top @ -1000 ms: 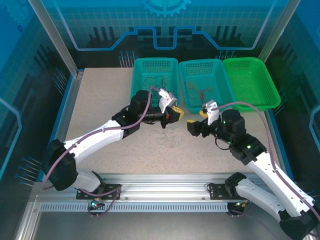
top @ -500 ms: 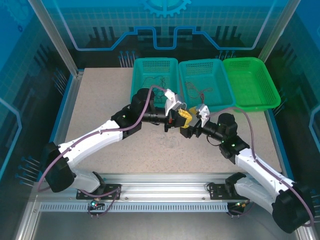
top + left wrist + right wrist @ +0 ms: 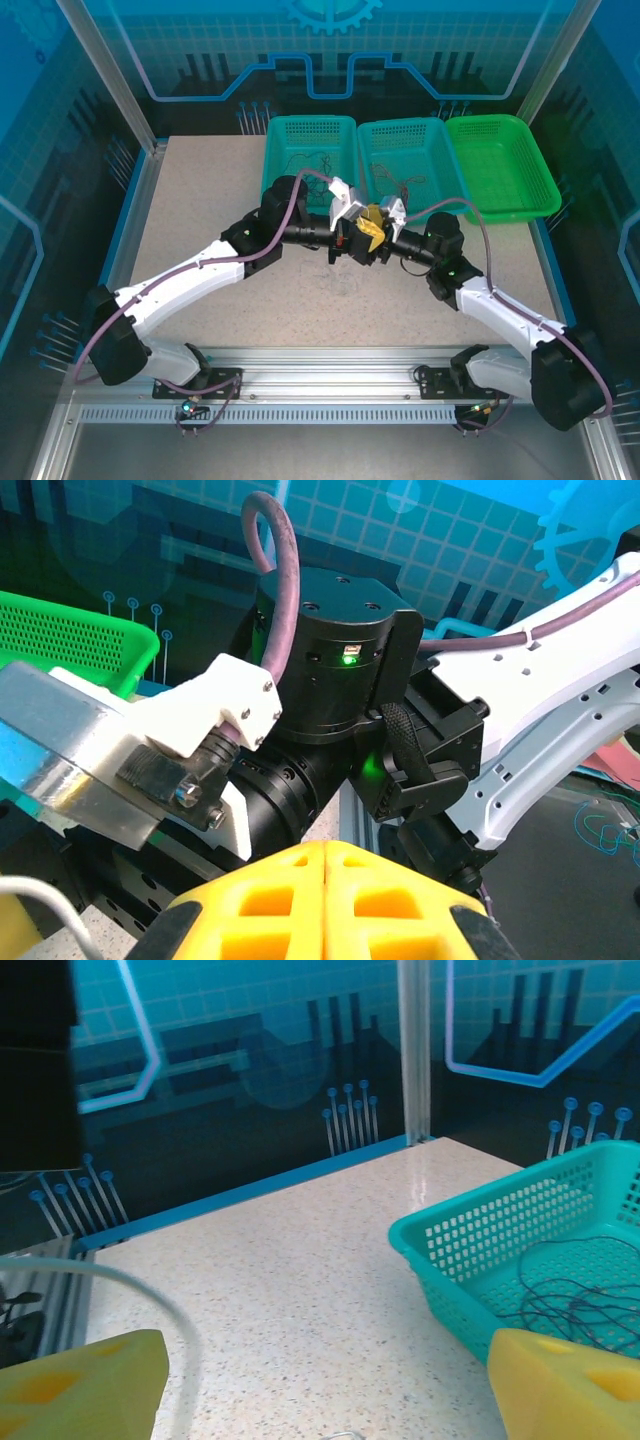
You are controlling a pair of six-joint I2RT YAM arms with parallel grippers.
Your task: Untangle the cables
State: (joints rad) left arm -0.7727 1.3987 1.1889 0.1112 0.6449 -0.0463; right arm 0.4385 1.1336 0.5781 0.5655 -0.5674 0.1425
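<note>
Bringing right gripper [image 3: 325, 1380] leftward since a second ago, close to left gripper [image 3: 325, 880]; holding right jaws wide, gripping nothing; pinching left jaws together

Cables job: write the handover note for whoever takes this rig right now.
Left gripper: fingers shut; whether a wire is pinched, I cannot tell.
Right gripper: open, tip to tip with the left one; a thin white wire curves past one finger.
Cables: dark tangle in the left teal basket; reddish tangle in the middle teal basket.
Done: nothing visibly separated.
Left: pull the wires apart.
</note>
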